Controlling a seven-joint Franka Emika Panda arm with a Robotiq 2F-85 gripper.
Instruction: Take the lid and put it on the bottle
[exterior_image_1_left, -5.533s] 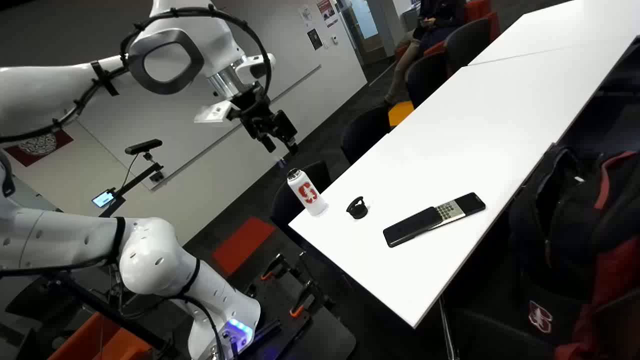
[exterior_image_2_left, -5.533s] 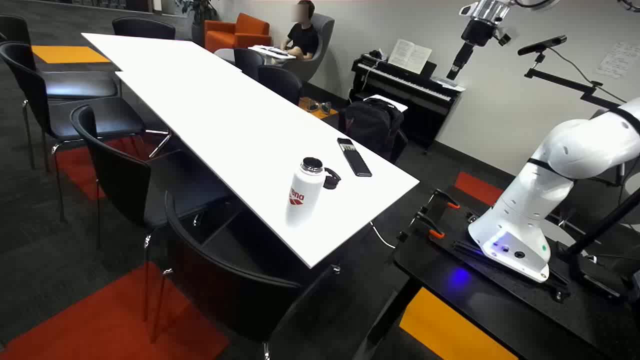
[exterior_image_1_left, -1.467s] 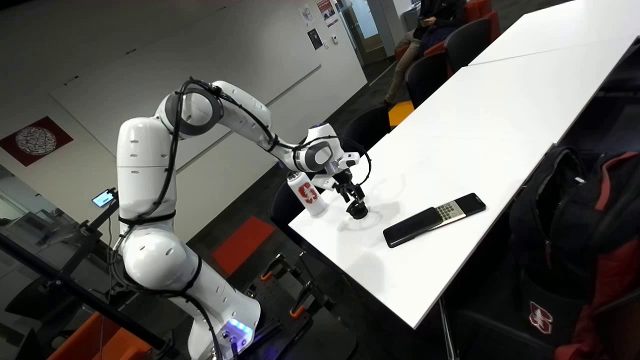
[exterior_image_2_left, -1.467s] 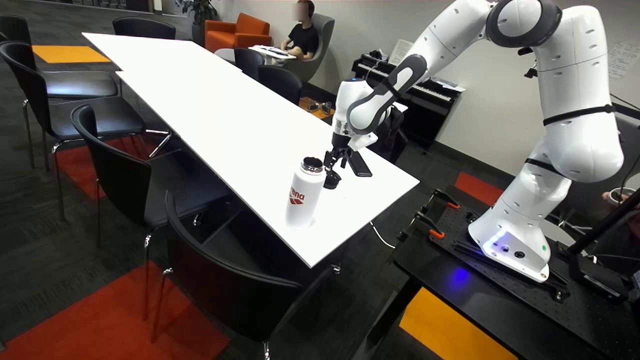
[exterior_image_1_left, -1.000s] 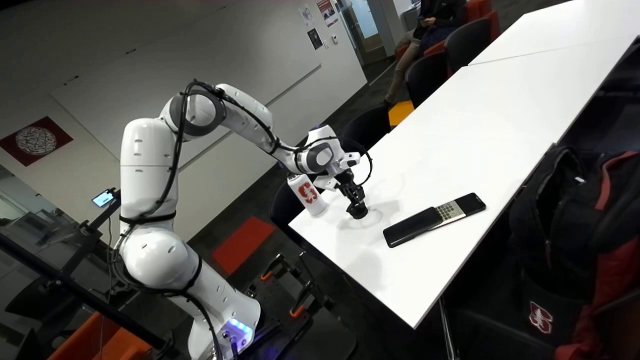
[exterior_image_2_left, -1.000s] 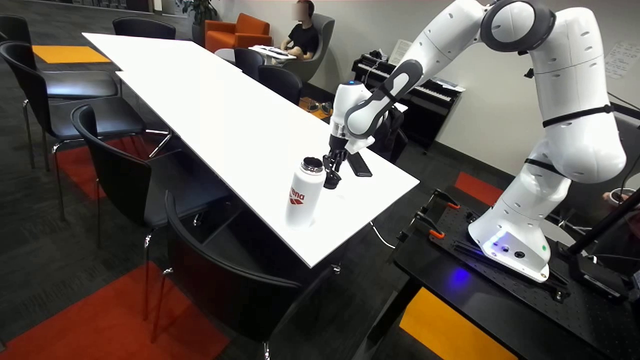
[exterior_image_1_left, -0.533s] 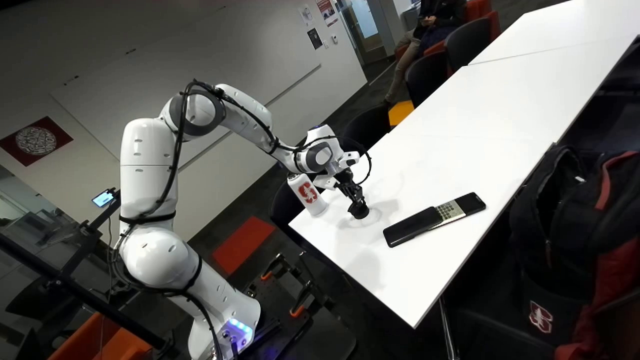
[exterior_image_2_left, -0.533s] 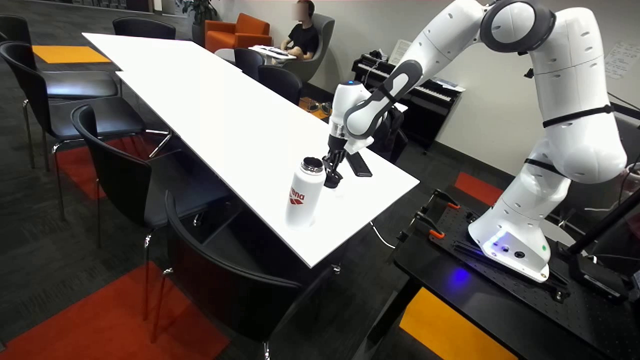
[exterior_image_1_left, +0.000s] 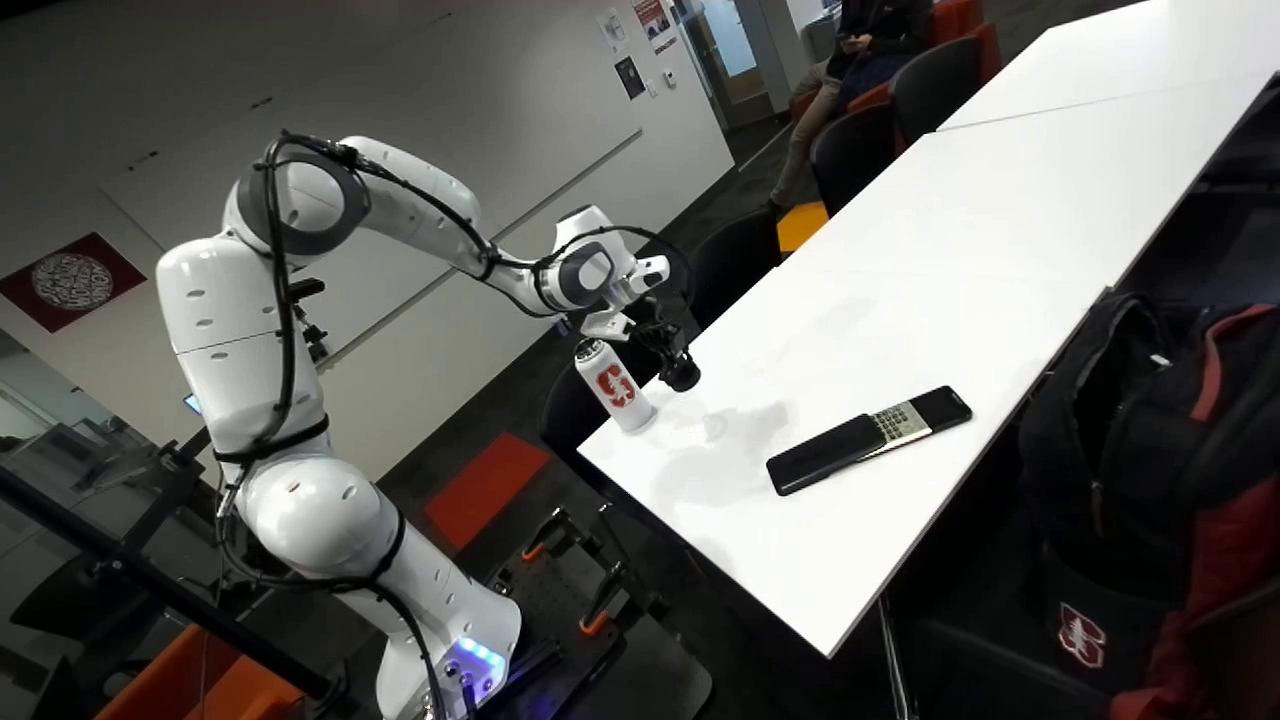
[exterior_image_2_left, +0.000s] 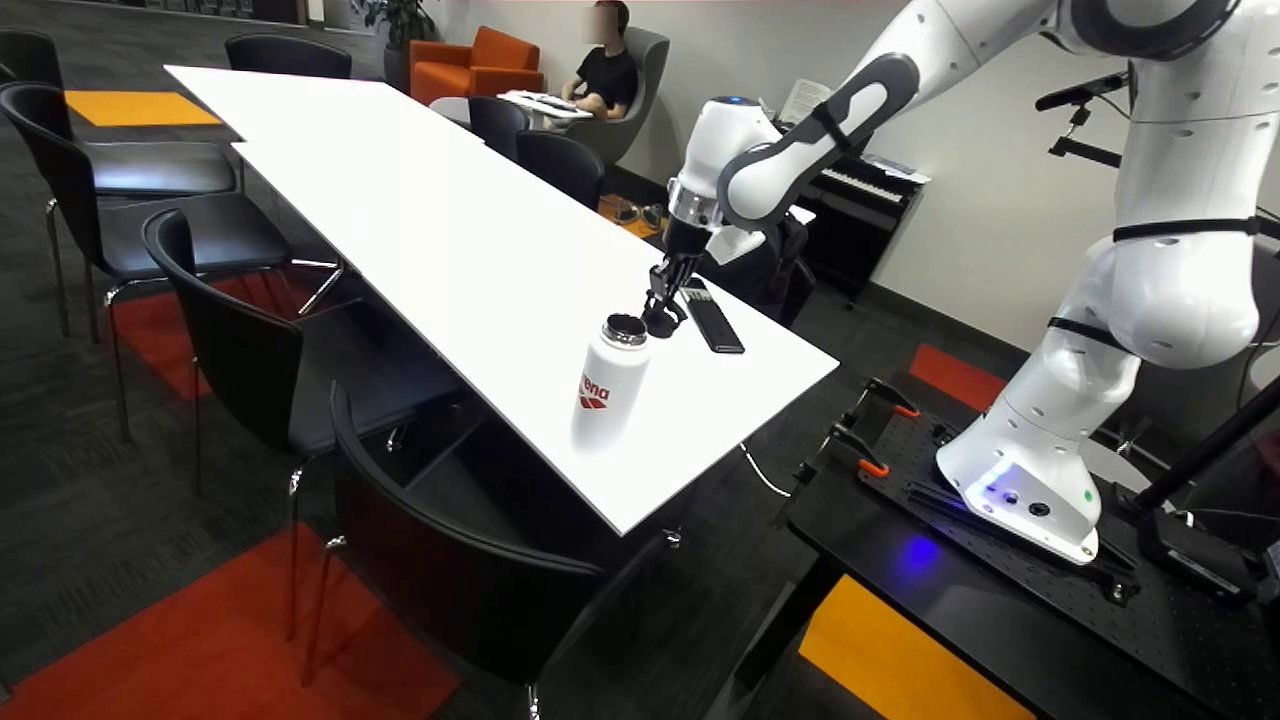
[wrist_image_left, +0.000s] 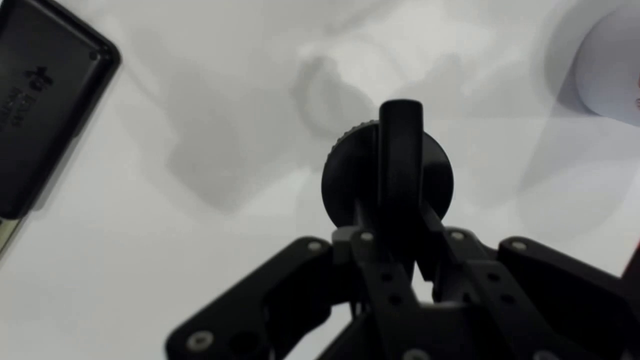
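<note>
Remotely, I grip the lid (wrist_image_left: 387, 172) by its handle (wrist_image_left: 401, 147) in the clenched tool (wrist_image_left: 395, 215), above the desk (exterior_image_2_left: 420, 220) near the uncapped bottle (exterior_image_2_left: 608, 390); pickup looks done; placing and seating remain.

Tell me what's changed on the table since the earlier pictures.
The hand has come down, taken hold of the lid by its loop and lifted it up off the table; nothing was let go. The white bottle, still uncovered, and the black calculator stayed where they were.
</note>
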